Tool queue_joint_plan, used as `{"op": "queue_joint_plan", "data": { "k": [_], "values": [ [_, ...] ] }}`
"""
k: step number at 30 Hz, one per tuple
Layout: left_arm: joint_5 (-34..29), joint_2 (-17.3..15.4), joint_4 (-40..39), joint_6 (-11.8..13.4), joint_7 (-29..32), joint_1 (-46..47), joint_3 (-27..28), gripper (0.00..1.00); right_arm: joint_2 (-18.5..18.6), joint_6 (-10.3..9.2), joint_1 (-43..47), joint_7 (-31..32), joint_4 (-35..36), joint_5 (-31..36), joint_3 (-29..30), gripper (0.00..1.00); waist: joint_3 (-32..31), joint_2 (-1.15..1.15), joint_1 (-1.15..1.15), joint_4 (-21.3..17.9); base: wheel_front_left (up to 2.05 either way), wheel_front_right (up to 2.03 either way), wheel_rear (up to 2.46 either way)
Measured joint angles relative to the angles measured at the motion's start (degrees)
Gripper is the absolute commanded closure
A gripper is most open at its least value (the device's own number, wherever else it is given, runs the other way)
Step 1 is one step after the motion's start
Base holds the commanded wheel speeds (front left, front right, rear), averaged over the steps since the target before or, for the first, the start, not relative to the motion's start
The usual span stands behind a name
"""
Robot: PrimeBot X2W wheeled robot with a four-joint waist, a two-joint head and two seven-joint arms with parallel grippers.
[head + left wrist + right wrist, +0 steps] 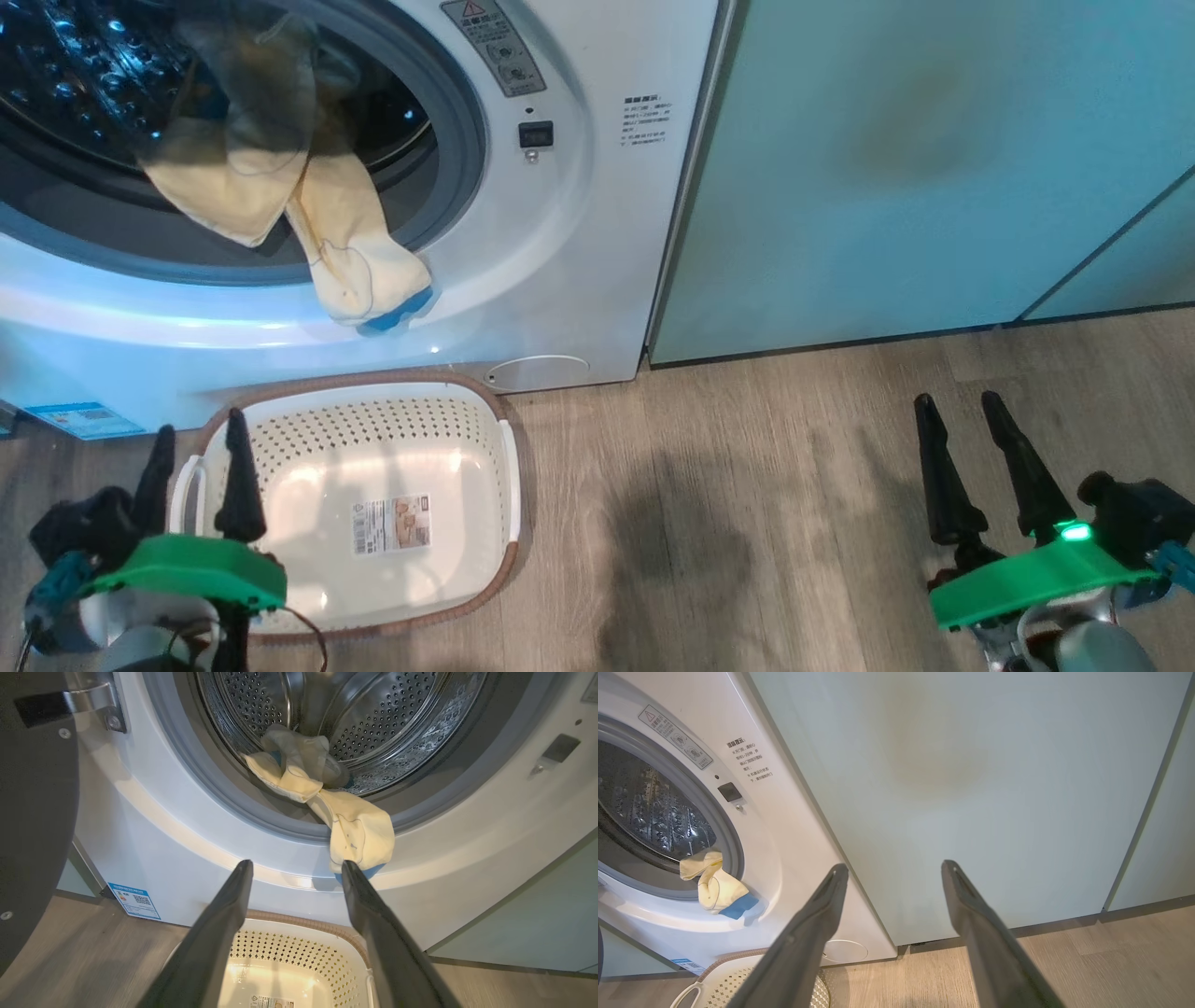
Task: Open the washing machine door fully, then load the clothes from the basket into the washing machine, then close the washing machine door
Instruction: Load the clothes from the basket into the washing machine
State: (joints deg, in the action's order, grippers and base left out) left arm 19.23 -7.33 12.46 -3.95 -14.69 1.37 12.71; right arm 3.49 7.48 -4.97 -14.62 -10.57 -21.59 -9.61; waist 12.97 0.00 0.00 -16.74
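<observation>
**A:** Where are the clothes?

**B:** Half in. The clothes [345, 243] hang over the grey ring [464, 121] of the washing machine [579, 233]. One blue-tipped end dangles outside, and the basket [509, 467] below shows its bare bottom.

**A:** The grippers?

**B:** Both are spread wide and hold nothing. The left gripper [200, 422] hovers at the basket's edge, pointing at that dangling end. The right gripper [957, 399] waits well apart, facing the green cabinet [934, 168].

**A:** The door?

**B:** The door [32, 812] stands open on the left. I'd push that end in first, or the door will likely trap it.

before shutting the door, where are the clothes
Head view, upper left: the clothes hang out of the washing machine over its grey ring, blue tip on the white front, above the basket.
</observation>
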Motion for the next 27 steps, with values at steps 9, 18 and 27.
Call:
{"op": "queue_joint_plan", "data": {
  "k": [9, 18, 27],
  "values": [
    [-1.5, -3.6, 3.2, -0.4, 14.8, 8.0, -4.2, 0.0, 0.0, 0.0, -0.1, 0.0, 0.1, 0.0, -0.2, 0.0, 1.6, 0.0, 0.0, -0.2, 0.0, 0.0, 0.0],
    [-2.3, -7.8, 3.6, -0.4, 32.3, 22.3, -8.7, 0.0, 0.0, 0.0, -1.1, 0.0, 0.5, 0.0, -0.8, 0.0, 4.5, 0.0, 0.01, -0.7, 0.0, 0.0, 0.0],
    [-3.4, -11.5, 10.0, 0.1, 43.7, 36.9, -11.0, 0.0, -0.3, 0.0, -4.5, 0.0, 0.9, 0.0, -1.5, 0.0, 9.0, 0.0, 0.01, -1.5, 0.0, 0.0, 0.0]
  ]
}}
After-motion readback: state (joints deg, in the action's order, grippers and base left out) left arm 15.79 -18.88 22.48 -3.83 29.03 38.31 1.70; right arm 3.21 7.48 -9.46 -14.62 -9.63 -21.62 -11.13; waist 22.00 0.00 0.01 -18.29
